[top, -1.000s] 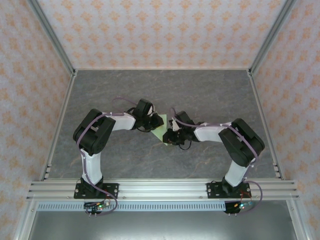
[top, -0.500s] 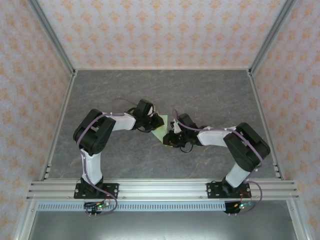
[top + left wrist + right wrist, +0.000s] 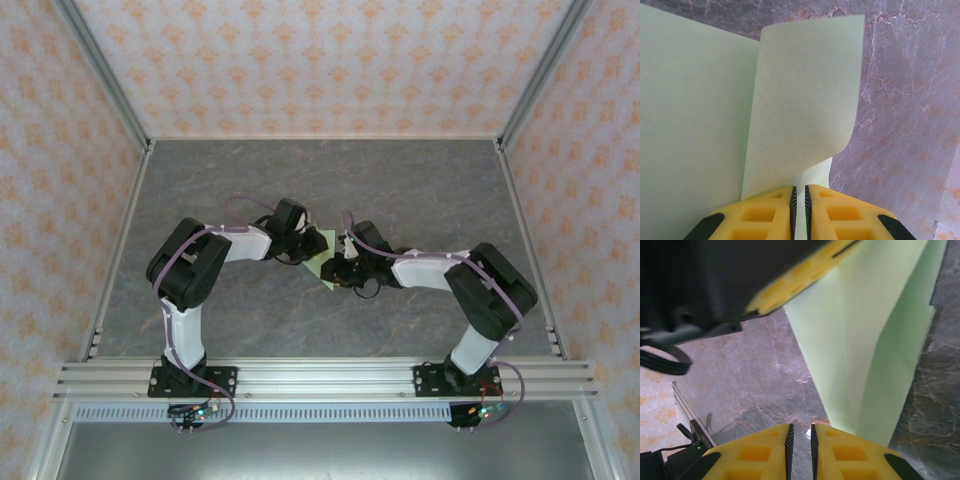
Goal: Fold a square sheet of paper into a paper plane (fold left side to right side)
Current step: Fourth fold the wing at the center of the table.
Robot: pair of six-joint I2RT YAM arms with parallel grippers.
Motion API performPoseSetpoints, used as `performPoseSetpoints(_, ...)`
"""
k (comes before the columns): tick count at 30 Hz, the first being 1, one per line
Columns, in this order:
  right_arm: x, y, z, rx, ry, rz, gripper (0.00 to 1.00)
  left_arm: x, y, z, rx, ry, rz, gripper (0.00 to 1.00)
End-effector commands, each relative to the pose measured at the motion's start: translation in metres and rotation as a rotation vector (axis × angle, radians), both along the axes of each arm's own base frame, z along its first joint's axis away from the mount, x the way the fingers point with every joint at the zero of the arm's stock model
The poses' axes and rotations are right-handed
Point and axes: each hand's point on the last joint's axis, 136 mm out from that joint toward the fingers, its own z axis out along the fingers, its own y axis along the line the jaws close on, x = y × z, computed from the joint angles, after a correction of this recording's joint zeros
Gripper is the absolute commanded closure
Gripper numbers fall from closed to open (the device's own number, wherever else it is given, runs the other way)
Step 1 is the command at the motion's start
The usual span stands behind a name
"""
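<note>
**Item: square sheet of paper** (image 3: 322,266). Pale green, at mid-tabletop (image 3: 400,180) between the two hands. One part lies flat and one flap is raised and curled over it. No crease is set yet.

**Item: left hand** (image 3: 800,192). Fingers slightly apart, over the sheet at the foot of the curled flap. Position unchanged over the last second.

**Item: right hand** (image 3: 800,432). Fingers close together with nothing seen between them; the sheet stands just beside and beyond them. From above, this hand (image 3: 340,268) has risen a little but hardly moved across, and about as much green shows between the two as a second ago.

**Assessment:** The fold appears mid-way: the flap is lifted over but not laid down. The right hand's closeness probably means it is there to steady or press the sheet. The soft curl could spring back if released before it is flattened.
</note>
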Motion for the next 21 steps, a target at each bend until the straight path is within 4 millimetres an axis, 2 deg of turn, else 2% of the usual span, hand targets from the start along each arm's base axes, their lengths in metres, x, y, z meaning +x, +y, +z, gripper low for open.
performPoseSetpoints(1,-0.006,0.0,-0.01,0.003,0.037,-0.003,0.79,-0.022,0.023,-0.035,0.122,0.087,0.028,0.83)
performPoseSetpoints(6,-0.019,-0.012,-0.035,-0.088,0.094,0.015,0.79,-0.022,0.025,-0.036,0.127,0.091,0.03,0.83)
performPoseSetpoints(11,-0.042,-0.019,-0.047,-0.113,0.157,0.055,0.79,-0.021,0.026,-0.037,0.134,0.09,0.03,0.83)
performPoseSetpoints(21,-0.065,-0.034,-0.048,-0.107,0.196,0.058,0.79,-0.02,0.026,-0.036,0.138,0.089,0.031,0.83)
